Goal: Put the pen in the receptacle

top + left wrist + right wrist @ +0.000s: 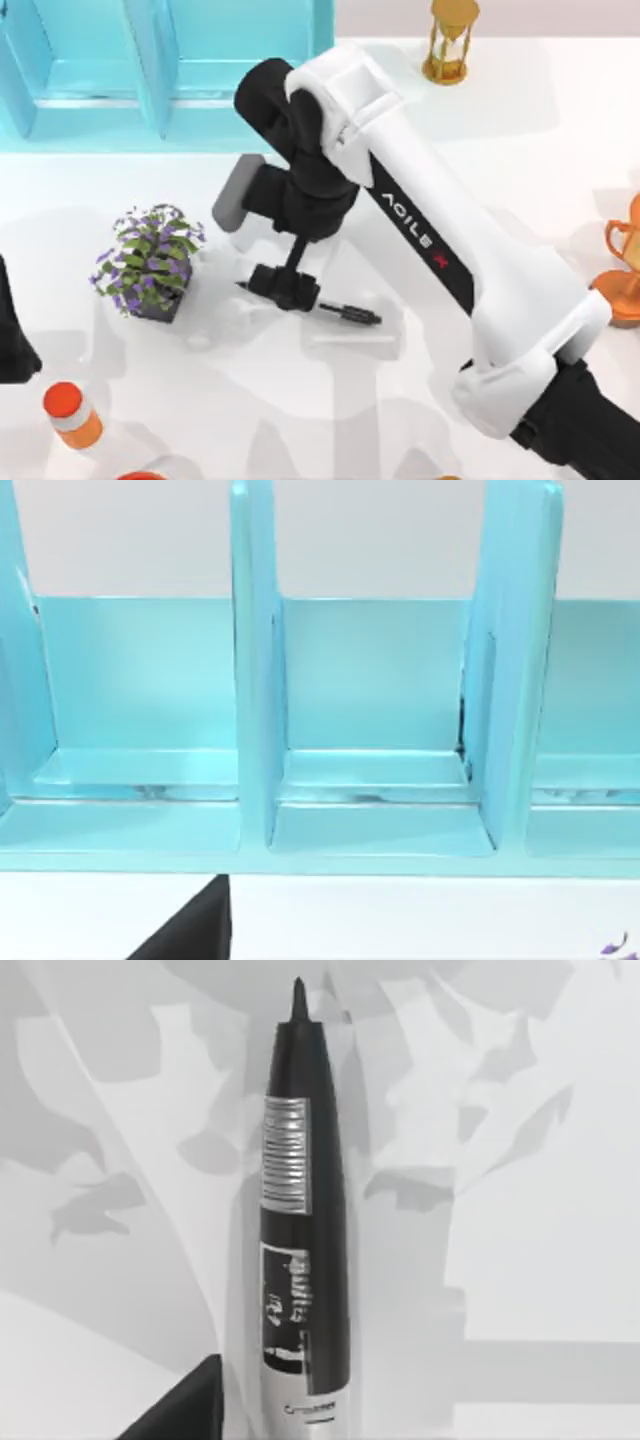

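Note:
The pen [350, 313] lies flat on the white table near the middle, its thin tip toward the potted plant. My right gripper [283, 287] is down over the pen's front half, open, with the jaws either side of it. In the right wrist view the pen [300, 1210] fills the middle, black front section and lettered white barrel, with one dark fingertip [185, 1405] beside it. The receptacle [110, 100] is a light-blue divided rack at the back left; the left wrist view faces its compartments [255, 680]. My left gripper [12, 335] is parked at the left edge, open.
A potted plant [150, 260] with purple flowers stands just left of the pen. An hourglass [452, 40] is at the back, an orange trophy cup [625, 270] at the right edge, and an orange-capped bottle [72, 415] at the front left.

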Motion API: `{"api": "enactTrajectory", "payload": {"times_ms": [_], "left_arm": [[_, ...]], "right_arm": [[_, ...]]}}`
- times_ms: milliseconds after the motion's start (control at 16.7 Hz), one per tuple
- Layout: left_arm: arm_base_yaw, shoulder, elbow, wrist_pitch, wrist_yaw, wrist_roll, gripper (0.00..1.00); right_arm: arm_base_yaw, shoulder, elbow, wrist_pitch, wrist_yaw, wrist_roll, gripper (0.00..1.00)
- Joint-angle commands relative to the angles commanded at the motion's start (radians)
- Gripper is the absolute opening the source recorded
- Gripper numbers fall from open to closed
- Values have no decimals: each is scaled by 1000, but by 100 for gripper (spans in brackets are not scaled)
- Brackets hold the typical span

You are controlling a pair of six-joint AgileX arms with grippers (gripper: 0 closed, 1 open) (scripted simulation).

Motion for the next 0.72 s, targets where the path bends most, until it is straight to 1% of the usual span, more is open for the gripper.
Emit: {"api": "enactTrajectory", "payload": {"times_ms": [60,720], "left_arm": [[0,0,0,0,0,0,100],[0,0,0,0,0,0,100]], "right_arm": [[0,0,0,0,0,0,100],[0,0,0,0,0,0,17]]}}
